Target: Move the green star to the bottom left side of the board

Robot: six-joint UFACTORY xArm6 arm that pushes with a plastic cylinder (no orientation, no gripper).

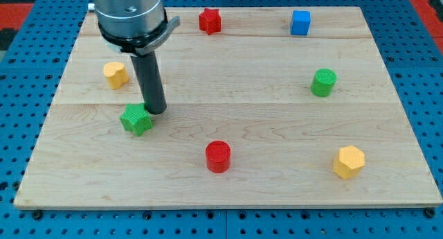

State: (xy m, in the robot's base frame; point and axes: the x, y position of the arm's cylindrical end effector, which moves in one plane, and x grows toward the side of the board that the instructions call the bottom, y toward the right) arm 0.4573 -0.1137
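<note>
The green star point(136, 119) lies on the wooden board point(277, 190), left of centre and somewhat below the middle. My tip point(156, 111) stands right at the star's upper right side, touching or nearly touching it. The dark rod rises from there to the grey arm end at the view's top left.
A yellow block point(115, 74) lies above and left of the star. A red cylinder point(218, 156) is at the bottom centre, a yellow hexagon point(348, 161) at the bottom right, a green cylinder point(323, 82) at the right, a blue cube point(300, 22) and a red star point(210, 21) at the top.
</note>
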